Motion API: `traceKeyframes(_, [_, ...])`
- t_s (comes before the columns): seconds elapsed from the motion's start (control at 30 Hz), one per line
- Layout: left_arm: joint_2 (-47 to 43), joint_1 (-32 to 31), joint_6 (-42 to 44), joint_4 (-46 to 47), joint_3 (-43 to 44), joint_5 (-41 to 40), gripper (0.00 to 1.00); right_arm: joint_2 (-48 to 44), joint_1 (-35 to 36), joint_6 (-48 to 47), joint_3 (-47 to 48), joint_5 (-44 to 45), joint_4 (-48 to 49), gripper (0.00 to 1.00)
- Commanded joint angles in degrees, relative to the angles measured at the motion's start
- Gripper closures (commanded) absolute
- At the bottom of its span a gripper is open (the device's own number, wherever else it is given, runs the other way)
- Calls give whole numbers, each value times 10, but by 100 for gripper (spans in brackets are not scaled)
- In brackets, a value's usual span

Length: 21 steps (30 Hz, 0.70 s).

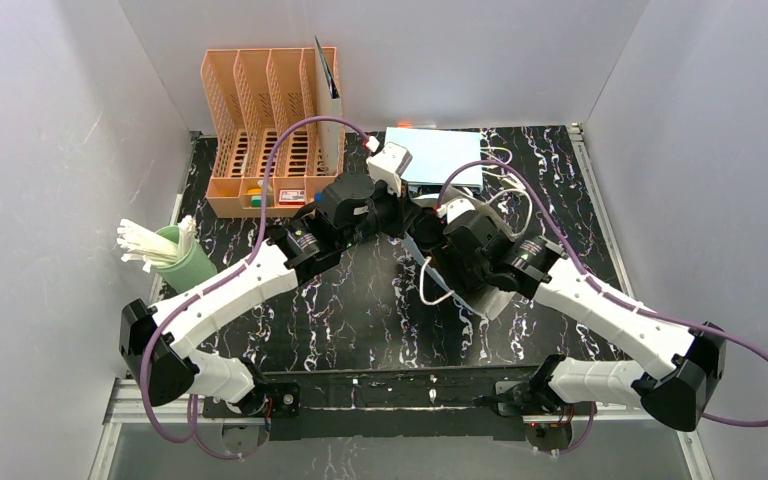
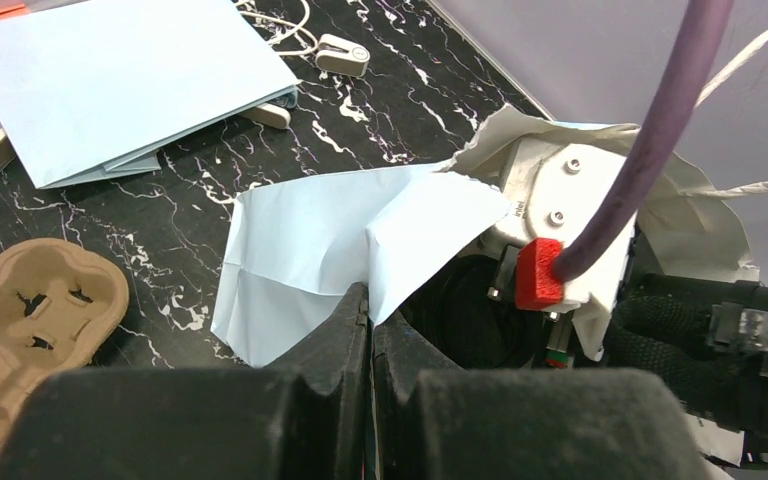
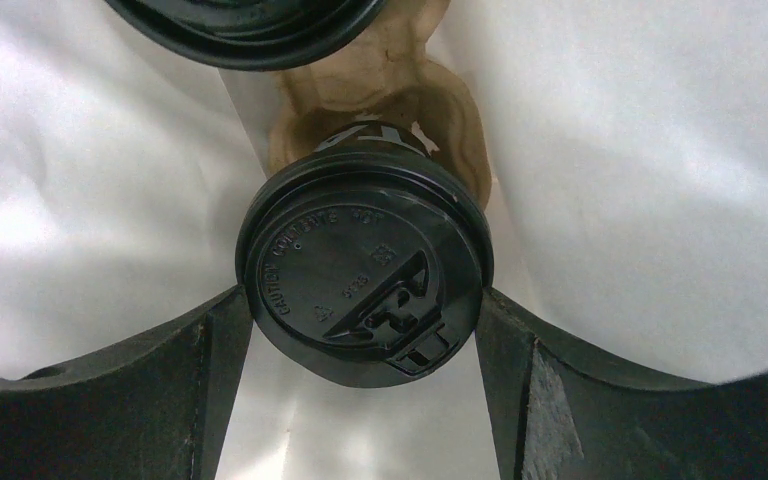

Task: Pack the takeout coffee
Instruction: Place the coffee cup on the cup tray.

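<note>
In the right wrist view I look down into a white-walled paper bag [image 3: 640,150]. A coffee cup with a black lid [image 3: 360,265] sits in a brown pulp carrier [image 3: 380,85], and a second black lid [image 3: 250,25] shows at the top edge. My right gripper [image 3: 363,300] is shut on the nearer cup, one finger pressed to each side of its lid. In the left wrist view my left gripper [image 2: 370,300] is shut on the rim of the light-blue bag [image 2: 300,240], and the right arm's wrist [image 2: 560,215] reaches into its mouth.
An empty brown carrier [image 2: 30,320] lies on the table at the left. A flat folded light-blue bag [image 2: 120,80] lies behind it, also at the back centre [image 1: 435,155]. An orange organiser [image 1: 260,130] stands back left, with a green cup of white sticks [image 1: 175,258] at the left edge.
</note>
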Motion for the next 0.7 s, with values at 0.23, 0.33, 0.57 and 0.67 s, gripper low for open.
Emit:
traceKeyframes(0.23, [-13, -3, -24, 2, 7, 27, 100, -49, 1, -48, -77, 19, 149, 76])
traceKeyframes(0.33, [-13, -3, -25, 0, 3, 33, 100, -62, 1, -54, -92, 20, 180, 76])
traceKeyframes(0.57, [-5, -3, -30, -4, 0, 40, 100, -37, 1, -50, -107, -6, 187, 76])
traceKeyframes(0.67, [-4, -3, -35, -10, -2, 40, 100, -26, 1, -47, -104, -24, 180, 76])
